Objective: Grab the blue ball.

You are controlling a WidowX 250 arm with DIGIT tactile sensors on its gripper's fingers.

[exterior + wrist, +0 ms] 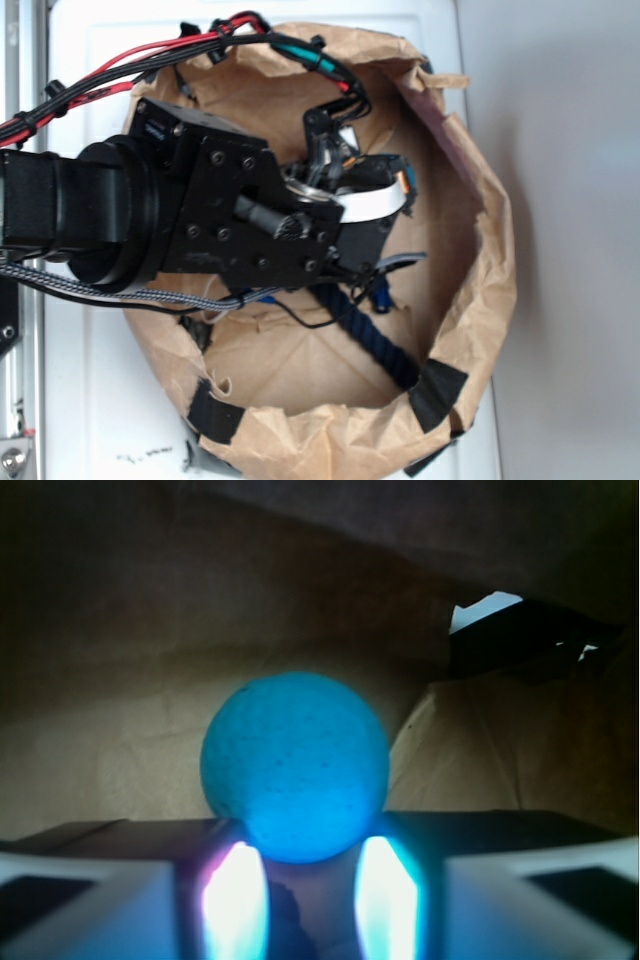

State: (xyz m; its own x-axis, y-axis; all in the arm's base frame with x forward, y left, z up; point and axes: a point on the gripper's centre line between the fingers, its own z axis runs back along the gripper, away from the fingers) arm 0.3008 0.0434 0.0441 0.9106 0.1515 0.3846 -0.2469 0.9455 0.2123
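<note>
Inside the brown paper bag (470,300), the blue ball (294,778) sits just in front of the open fingers (236,900) of the pincer (310,900), not yet pinched, so gripping it and lifting it out seem left.

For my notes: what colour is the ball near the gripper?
Teal-blue ball, clearest in the wrist view.

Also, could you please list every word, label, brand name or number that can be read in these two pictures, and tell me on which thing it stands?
None: no readable text in either view.
Blue ball: plain, only small pits.
Paper bag: plain brown, with unmarked black tape.
Arm housing: only screws, no legible marking.
Specks on the white surface: too small to read as text.
</note>
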